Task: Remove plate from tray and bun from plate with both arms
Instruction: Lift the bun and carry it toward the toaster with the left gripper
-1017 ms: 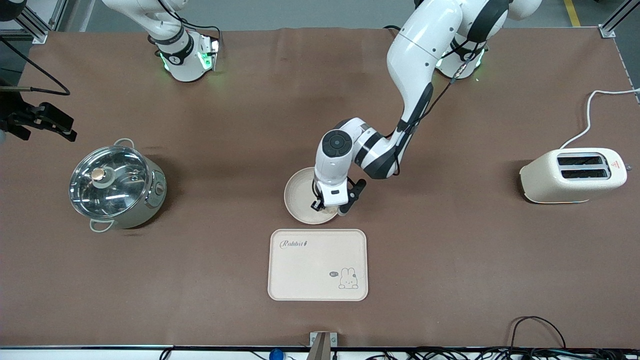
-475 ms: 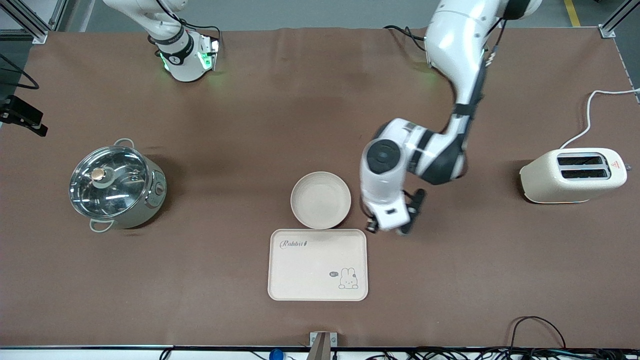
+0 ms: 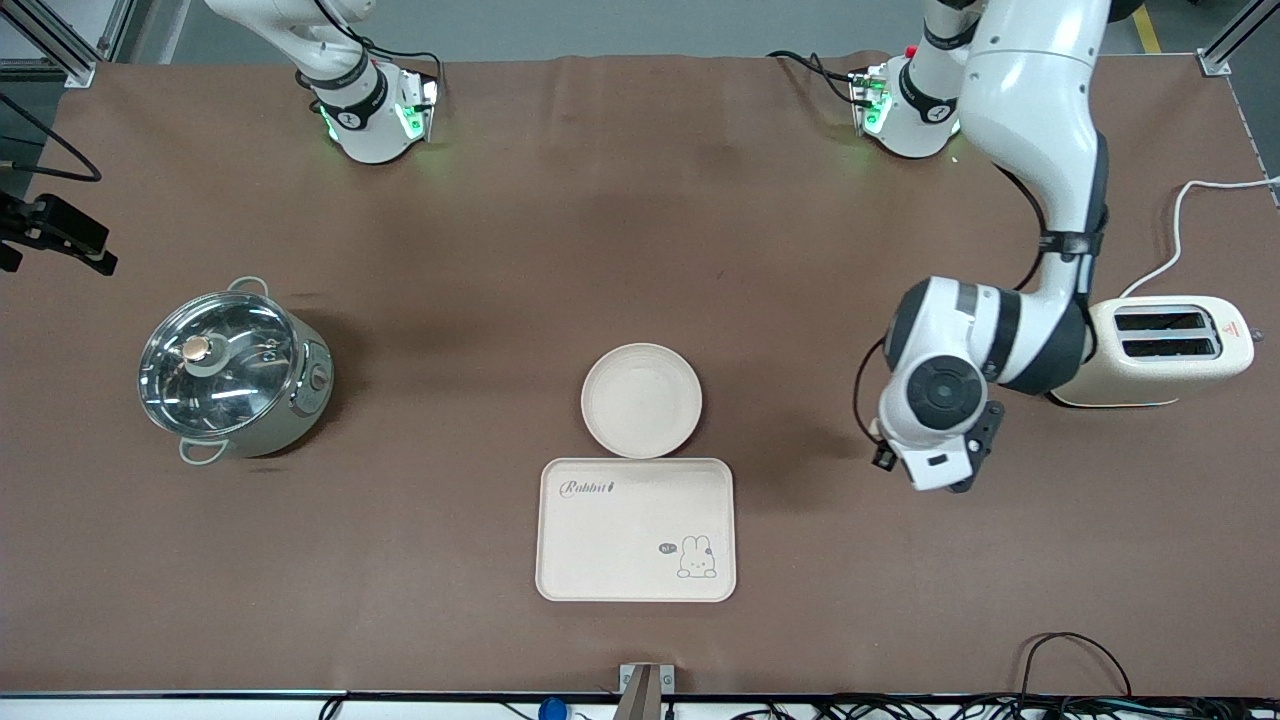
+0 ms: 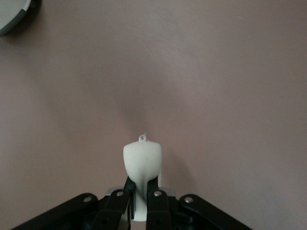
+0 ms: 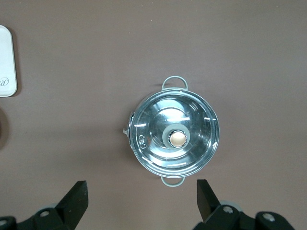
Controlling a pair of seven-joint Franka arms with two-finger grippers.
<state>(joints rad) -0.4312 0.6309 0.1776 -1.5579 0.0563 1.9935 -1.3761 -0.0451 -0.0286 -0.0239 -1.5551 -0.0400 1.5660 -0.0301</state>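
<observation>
The round cream plate point(image 3: 641, 400) lies flat on the table, just farther from the front camera than the rabbit tray. My left gripper point(image 3: 928, 470) hangs over bare table between the plate and the toaster. In the left wrist view the left gripper point(image 4: 140, 186) is shut on a small soft cream-white piece point(image 4: 142, 160) that looks like the bun, pinched at its lower end. My right gripper point(image 5: 141, 191) is wide open and empty, high over the lidded pot point(image 5: 175, 136). In the front view only a black part of the right gripper point(image 3: 60, 235) shows at the edge.
The steel pot with its glass lid point(image 3: 230, 375) stands toward the right arm's end. The cream toaster point(image 3: 1150, 350) stands toward the left arm's end, close beside the left arm's wrist. The rectangular rabbit tray point(image 3: 636, 530) lies nearer the front camera; its edge shows in the right wrist view point(image 5: 7, 62).
My left gripper has left the plate and swung toward the toaster's end of the table. The plate has shifted slightly toward the tray and now lies uncovered.
</observation>
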